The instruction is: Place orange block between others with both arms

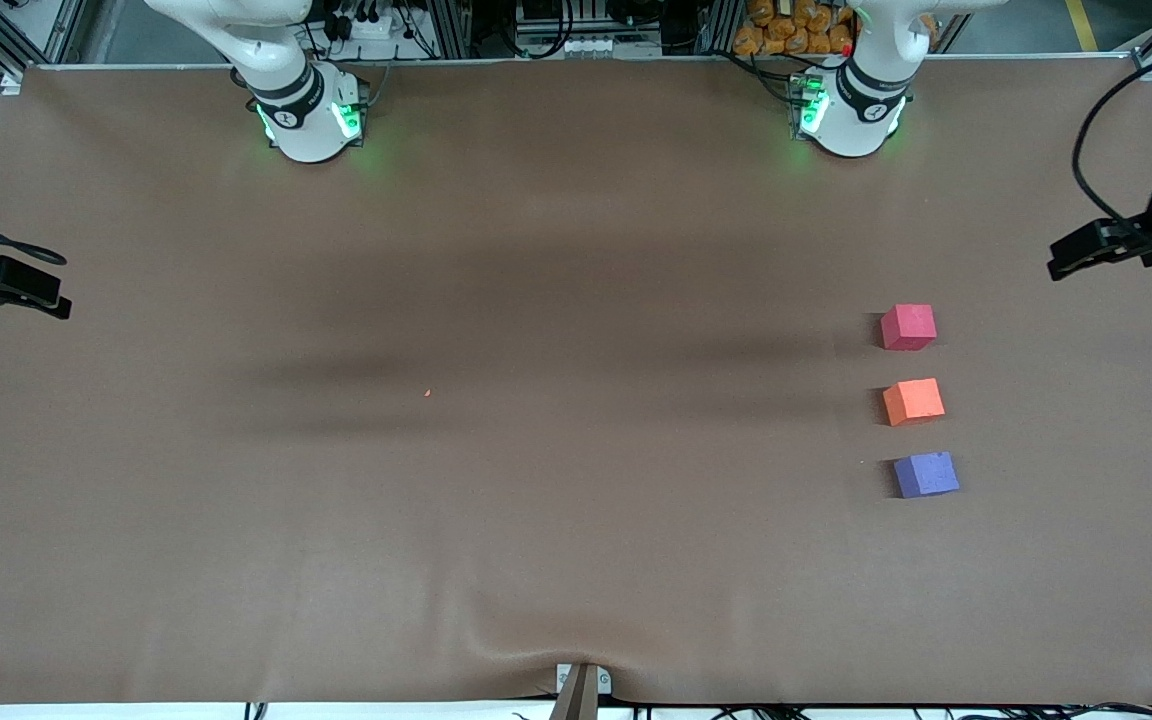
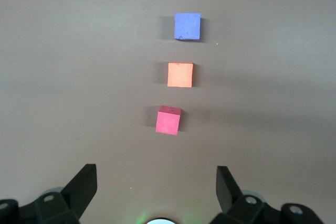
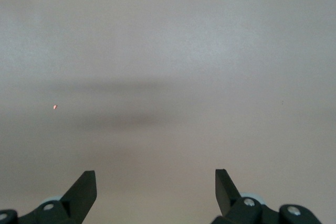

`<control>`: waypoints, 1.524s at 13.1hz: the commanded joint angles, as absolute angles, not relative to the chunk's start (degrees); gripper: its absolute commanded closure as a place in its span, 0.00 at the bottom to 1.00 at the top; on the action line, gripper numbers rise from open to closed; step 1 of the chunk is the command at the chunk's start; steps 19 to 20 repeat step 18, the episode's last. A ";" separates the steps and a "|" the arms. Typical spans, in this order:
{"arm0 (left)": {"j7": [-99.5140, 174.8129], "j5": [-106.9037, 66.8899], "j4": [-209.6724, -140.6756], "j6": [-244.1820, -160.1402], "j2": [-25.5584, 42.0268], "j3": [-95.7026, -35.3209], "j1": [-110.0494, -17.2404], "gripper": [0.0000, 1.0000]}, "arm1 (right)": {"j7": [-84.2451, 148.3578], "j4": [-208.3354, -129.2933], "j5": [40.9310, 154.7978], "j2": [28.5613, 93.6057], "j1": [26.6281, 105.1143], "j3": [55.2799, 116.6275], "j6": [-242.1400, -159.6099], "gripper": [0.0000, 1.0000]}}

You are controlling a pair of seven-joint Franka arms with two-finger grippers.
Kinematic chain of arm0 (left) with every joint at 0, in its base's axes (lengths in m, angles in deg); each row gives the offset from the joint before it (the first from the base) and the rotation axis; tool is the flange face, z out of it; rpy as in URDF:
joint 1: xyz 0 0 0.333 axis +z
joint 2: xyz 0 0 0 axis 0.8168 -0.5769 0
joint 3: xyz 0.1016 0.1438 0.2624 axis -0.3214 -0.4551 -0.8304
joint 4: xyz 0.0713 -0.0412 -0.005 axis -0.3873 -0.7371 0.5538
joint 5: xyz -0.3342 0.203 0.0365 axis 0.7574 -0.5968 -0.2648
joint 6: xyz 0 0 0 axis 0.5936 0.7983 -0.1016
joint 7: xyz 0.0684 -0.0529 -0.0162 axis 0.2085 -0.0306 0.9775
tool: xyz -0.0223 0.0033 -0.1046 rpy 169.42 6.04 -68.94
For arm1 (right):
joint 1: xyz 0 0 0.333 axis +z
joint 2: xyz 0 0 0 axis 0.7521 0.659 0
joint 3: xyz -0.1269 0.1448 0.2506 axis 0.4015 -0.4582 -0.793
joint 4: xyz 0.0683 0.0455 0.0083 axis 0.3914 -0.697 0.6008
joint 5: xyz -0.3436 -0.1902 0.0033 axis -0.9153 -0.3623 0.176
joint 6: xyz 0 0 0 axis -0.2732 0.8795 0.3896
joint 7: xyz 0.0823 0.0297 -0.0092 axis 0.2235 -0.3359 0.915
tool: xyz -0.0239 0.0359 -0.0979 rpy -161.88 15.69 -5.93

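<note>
Front view: orange block (image 1: 913,401) lies between the cubes, apart from both wide, empty claws

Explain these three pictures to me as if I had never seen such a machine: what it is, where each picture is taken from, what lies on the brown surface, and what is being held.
Two white robot arms stand at a brown table. The wide picture looks down from a high camera facing them. The other two come from cameras on each arm's wrist, so the black prongs at their lower edge are that arm's own fingers. The left gripper hangs open over the table near its own end, and the right gripper waits open over the other end. Neither holds anything. Three small cubes sit apart in a row toward the left arm's end: the pinkish-red cube farthest from the front camera, the orange block in the middle, the purple-blue cube nearest.
</note>
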State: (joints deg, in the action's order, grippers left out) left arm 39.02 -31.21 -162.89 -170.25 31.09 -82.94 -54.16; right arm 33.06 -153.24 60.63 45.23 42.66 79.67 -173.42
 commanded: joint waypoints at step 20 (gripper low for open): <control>30.85 -29.88 -157.73 -166.21 29.02 -81.73 -55.03 0.00 | 31.60 -151.71 58.12 44.04 44.03 79.19 -170.96 0.00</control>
